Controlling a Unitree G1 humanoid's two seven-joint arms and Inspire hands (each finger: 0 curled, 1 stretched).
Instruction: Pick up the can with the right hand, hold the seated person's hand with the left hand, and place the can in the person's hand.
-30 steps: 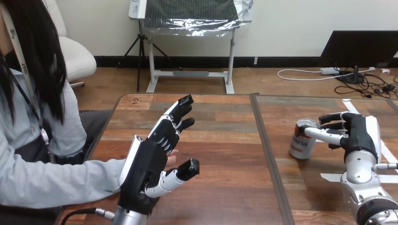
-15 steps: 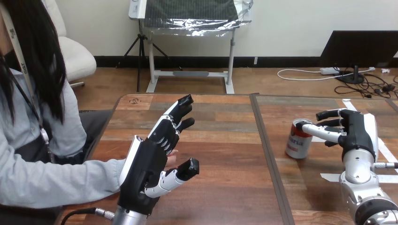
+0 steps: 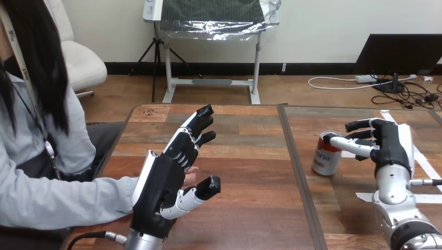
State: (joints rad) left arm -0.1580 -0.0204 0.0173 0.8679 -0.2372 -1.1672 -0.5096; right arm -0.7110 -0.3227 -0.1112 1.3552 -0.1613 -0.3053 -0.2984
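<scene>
The wooden table (image 3: 245, 156) is showing brown planks in mixed tones, and a dark seam (image 3: 298, 172) is running from its far edge toward the near edge, dividing it in two parts. Strips of white tape (image 3: 425, 166) are lying on the right part. The can (image 3: 324, 156) is standing just right of the seam, leaning a little; it is red and white with a silver rim. I cannot tell whether its base is touching the table. The right hand (image 3: 388, 143) is reaching to it from the right, with the thumb across the can's front and the fingers curling behind its top, so it is pinching the can. The left hand (image 3: 167, 177) is raised over the left part with straight, spread fingers. The person's hand (image 3: 191, 176) is showing only a little behind its palm, and the fingers are not curling round it
</scene>
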